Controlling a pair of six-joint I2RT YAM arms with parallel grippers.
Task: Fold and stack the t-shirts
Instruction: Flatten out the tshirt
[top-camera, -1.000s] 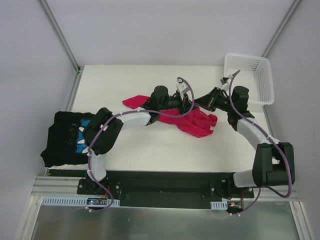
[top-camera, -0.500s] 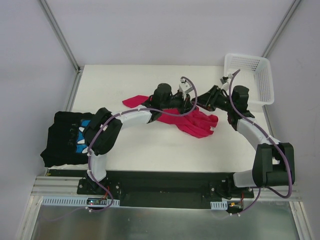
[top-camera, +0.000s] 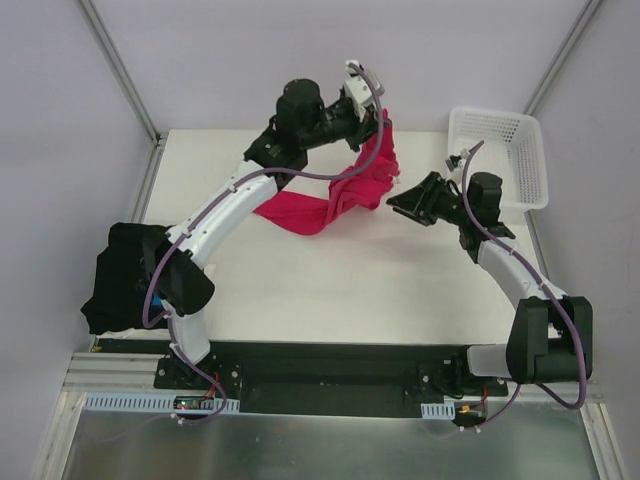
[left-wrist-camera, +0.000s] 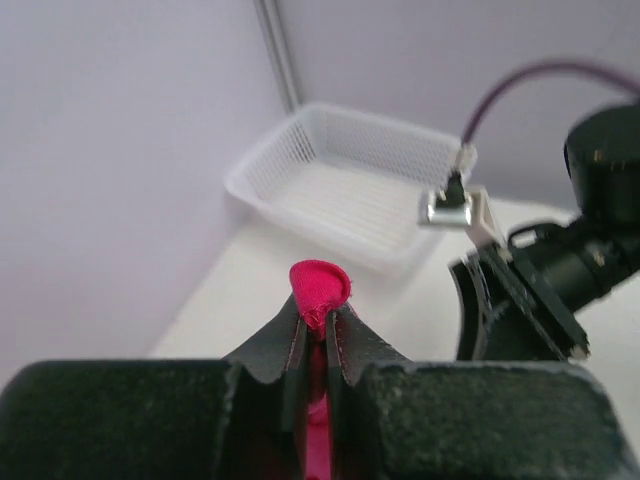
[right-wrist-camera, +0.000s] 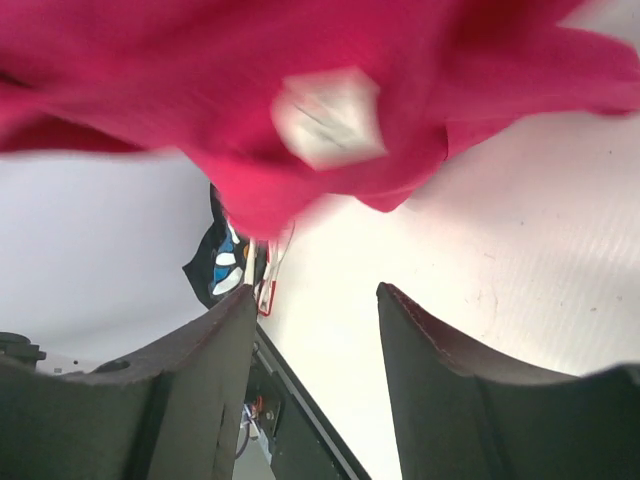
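The crimson-pink t-shirt (top-camera: 345, 190) hangs from my left gripper (top-camera: 375, 108), which is raised over the back of the table and shut on a pinch of its cloth (left-wrist-camera: 320, 288). The shirt's lower part trails onto the table (top-camera: 300, 215). My right gripper (top-camera: 393, 205) stands open just right of the hanging shirt, with nothing between its fingers (right-wrist-camera: 230, 330). In the right wrist view the shirt (right-wrist-camera: 200, 90) fills the top, showing a white label (right-wrist-camera: 328, 115). A black t-shirt (top-camera: 120, 280) with blue-and-white print (right-wrist-camera: 225, 265) lies folded at the table's left front edge.
A white lattice basket (top-camera: 500, 150) stands at the back right corner, also seen beyond the left jaws as the basket (left-wrist-camera: 350, 180). The right arm's wrist (left-wrist-camera: 540, 280) is close to the left gripper. Grey walls and metal posts enclose the white table (top-camera: 330, 290).
The left arm has lifted the crimson t-shirt off the table, up and toward the back. The right gripper has opened.
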